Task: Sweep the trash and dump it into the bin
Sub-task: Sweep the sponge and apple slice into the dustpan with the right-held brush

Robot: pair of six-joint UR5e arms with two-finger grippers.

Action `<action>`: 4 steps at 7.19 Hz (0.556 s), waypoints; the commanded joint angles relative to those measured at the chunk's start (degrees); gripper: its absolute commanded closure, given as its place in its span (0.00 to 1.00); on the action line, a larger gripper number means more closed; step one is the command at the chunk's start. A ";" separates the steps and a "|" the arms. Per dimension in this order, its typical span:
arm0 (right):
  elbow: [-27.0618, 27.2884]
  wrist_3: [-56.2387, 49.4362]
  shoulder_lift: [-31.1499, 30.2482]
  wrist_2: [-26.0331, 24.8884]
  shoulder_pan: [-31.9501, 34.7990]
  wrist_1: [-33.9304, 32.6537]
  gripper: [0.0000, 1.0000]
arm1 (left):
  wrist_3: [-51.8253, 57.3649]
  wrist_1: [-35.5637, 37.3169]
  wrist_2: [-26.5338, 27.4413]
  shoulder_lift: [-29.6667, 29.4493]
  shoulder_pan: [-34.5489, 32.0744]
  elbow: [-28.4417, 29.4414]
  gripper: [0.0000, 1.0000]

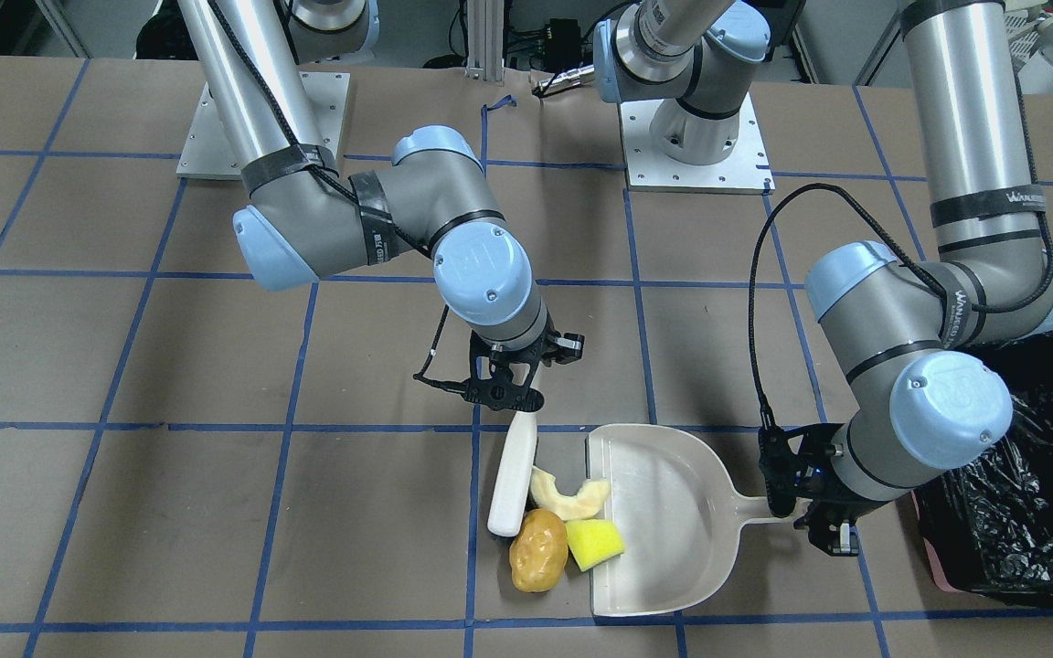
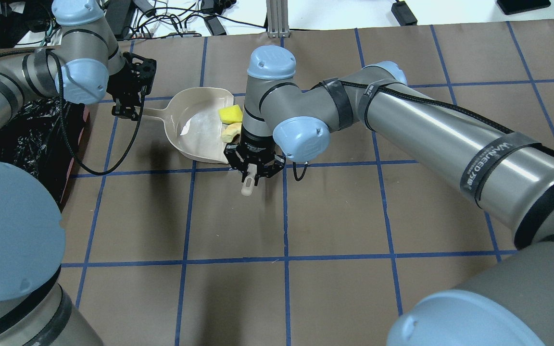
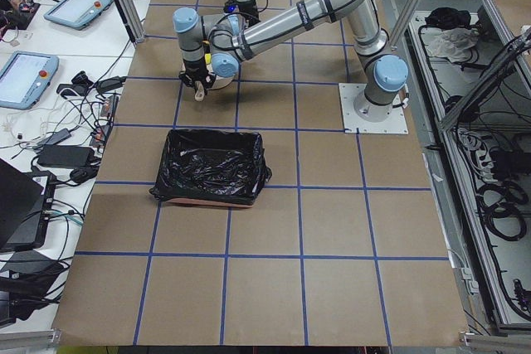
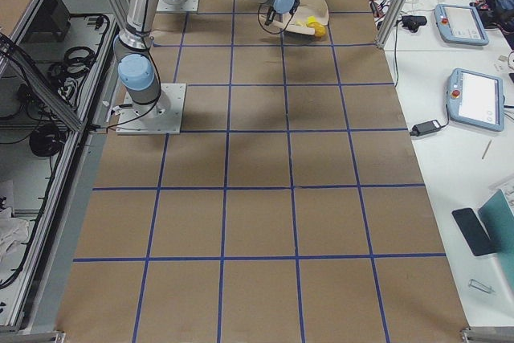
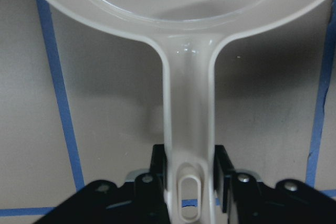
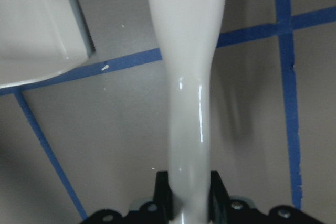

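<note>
Dustpan holds sponge, rind at its lip; left gripper grips its handle; right gripper grips brush.

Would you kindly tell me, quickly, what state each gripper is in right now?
Left gripper: shut on the handle of the beige plastic dustpan.
Right gripper: shut on the white plastic sweeping tool.

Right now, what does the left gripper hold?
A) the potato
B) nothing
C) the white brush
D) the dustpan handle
D: the left wrist view shows the left gripper shut on the dustpan handle; the white brush is in the right gripper.
</note>
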 commanded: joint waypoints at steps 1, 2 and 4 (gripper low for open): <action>-1.73 3.34 1.83 1.06 2.17 -3.52 1.00 | 0.00 -0.01 -0.10 -0.02 0.06 0.00 0.95; -2.00 4.92 2.35 1.84 2.96 -5.37 1.00 | 0.00 -0.01 -0.19 -0.02 -0.02 0.00 0.95; -2.00 6.86 2.45 4.39 4.46 -8.27 1.00 | 0.00 -0.01 -0.36 -0.02 -0.02 0.00 0.95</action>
